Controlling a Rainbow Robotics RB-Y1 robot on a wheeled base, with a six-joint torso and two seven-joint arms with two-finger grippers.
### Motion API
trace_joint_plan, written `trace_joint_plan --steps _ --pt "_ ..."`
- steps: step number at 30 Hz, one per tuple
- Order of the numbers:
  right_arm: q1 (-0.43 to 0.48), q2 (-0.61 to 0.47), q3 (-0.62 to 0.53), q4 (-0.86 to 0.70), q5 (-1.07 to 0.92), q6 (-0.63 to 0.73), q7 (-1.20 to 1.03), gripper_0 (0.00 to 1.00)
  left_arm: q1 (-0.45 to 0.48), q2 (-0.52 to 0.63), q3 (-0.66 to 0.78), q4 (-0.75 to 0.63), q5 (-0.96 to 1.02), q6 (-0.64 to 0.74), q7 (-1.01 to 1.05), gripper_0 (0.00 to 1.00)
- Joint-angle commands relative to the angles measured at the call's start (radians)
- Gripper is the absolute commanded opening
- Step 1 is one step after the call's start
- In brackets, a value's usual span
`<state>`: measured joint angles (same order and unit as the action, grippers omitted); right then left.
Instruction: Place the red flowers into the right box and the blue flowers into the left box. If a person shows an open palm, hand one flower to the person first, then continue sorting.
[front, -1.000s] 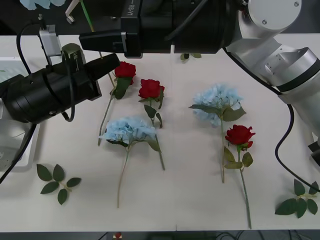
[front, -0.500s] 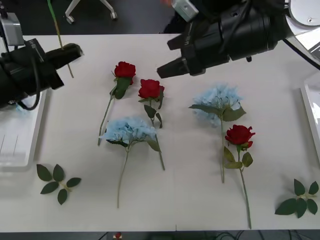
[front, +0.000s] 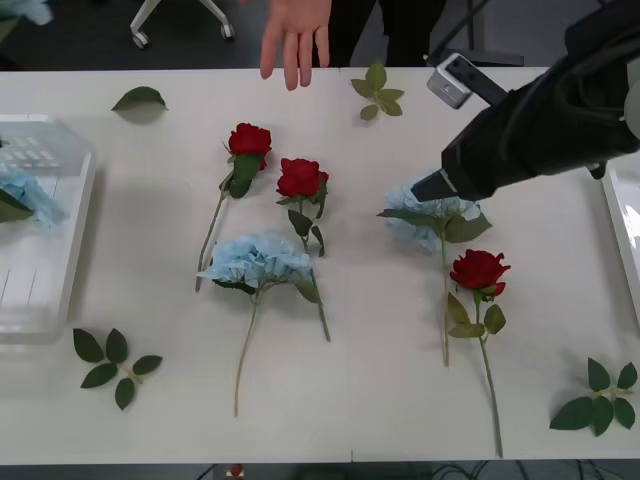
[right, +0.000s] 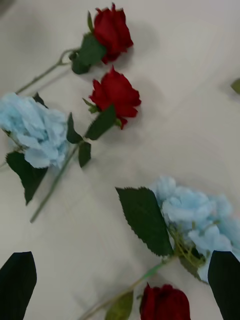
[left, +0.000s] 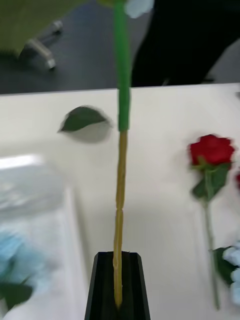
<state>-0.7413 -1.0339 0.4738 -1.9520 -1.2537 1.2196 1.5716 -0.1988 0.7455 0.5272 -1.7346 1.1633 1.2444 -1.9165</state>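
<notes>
Green stem (left: 120, 165) in left tool (left: 117, 285)

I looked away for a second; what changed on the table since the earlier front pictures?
The right gripper swung from the far side down over a blue flower, fingers open. The left arm drew back out of the front view, its left gripper shut on a flower stem. A person's hand came in. The flowers on the table stayed put.

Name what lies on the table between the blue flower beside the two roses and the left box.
Nothing: in the front view the table between that blue flower and the left box is bare; a leaf sprig lies nearer the table's front edge.
</notes>
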Motion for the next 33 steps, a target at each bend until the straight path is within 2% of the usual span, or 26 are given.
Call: trace_joint_plan --steps 1,7,18,22,33 --pt "0.066 -0.089 -0.003 -0.094 0.103 -0.032 -0.185 1.00 0.044 0.084 0.066 0.033 -0.116 0.046 -0.030 0.00" --pt "0.201 -0.180 -0.003 -0.157 0.226 -0.101 -0.314 1.00 0.052 0.120 0.092 0.122 -0.211 0.027 -0.032 0.00" --pt "0.436 -0.259 -0.003 -0.197 0.385 -0.272 -0.377 1.00 0.052 0.120 0.079 0.127 -0.224 -0.013 -0.012 0.00" --pt "0.500 -0.272 -0.003 -0.242 0.484 -0.267 -0.458 1.00 0.052 0.120 0.082 0.127 -0.226 -0.014 -0.012 0.00" --pt "0.609 -0.264 -0.003 -0.364 0.671 -0.097 -0.706 1.00 0.052 0.120 0.079 0.127 -0.232 -0.016 -0.012 0.00"
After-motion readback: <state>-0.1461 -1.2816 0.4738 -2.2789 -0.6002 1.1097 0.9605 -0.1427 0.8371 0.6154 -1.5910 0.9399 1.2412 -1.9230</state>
